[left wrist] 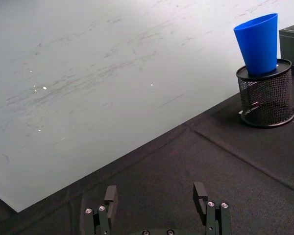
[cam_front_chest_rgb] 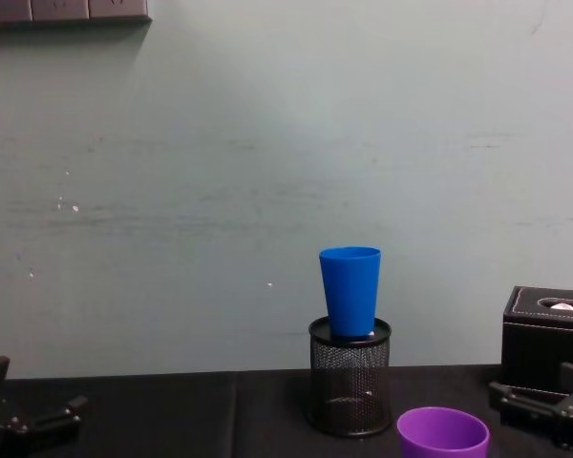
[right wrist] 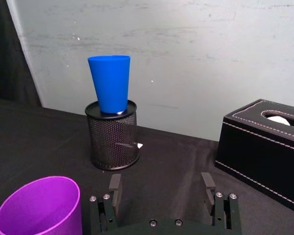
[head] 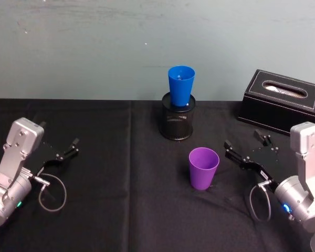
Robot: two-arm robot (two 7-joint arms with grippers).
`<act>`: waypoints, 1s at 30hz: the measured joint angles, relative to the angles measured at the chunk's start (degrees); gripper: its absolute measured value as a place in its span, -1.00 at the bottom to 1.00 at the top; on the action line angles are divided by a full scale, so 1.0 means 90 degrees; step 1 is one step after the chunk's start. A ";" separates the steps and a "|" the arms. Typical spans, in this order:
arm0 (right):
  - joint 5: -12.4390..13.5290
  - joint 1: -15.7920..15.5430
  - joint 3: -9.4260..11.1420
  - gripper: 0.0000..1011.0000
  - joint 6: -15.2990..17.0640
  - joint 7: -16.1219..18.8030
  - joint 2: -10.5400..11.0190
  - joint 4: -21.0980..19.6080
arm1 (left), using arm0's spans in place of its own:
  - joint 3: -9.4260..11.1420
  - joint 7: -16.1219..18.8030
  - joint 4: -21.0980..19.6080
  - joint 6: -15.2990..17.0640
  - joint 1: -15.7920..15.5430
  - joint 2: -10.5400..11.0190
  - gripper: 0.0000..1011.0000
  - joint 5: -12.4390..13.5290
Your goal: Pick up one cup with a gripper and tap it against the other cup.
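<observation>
The purple cup (head: 203,168) stands upright on the black tablecloth, right of centre and nearer me. The blue cup (head: 180,86) sits upright on the flat top of a black wire-mesh pen holder (head: 177,119) farther back. My right gripper (head: 242,140) hovers low to the right of the purple cup, open and empty, a short gap away. In the right wrist view the open right gripper (right wrist: 160,182) has the purple cup (right wrist: 39,205) beside it and the blue cup (right wrist: 110,83) farther off. My left gripper (head: 59,134) rests open at the table's left side, far from both cups.
A black tissue box (head: 283,102) stands at the back right, behind my right gripper. The black cloth (head: 121,199) covers the table up to a pale grey-green wall. The mesh holder (cam_front_chest_rgb: 349,386) raises the blue cup (cam_front_chest_rgb: 350,291) above the purple cup (cam_front_chest_rgb: 442,434).
</observation>
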 joint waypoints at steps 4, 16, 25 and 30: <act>-0.0057 0.0016 -0.0012 0.98 0.0047 0.0007 -0.0011 0.0058 | 0.0000 0.0000 0.0000 0.0000 0.0000 0.0000 1.00 0.0000; -0.0171 0.0043 -0.0009 0.98 0.0187 -0.0033 -0.0038 0.0155 | 0.0000 0.0000 0.0000 0.0000 -0.0001 0.0000 1.00 0.0000; -0.0167 0.0042 -0.0006 0.98 0.0185 -0.0033 -0.0037 0.0149 | 0.0000 0.0000 0.0000 0.0000 0.0000 0.0000 1.00 0.0000; -0.0164 0.0041 -0.0006 0.98 0.0183 -0.0034 -0.0035 0.0147 | 0.0000 0.0000 0.0000 0.0000 0.0000 0.0000 1.00 0.0000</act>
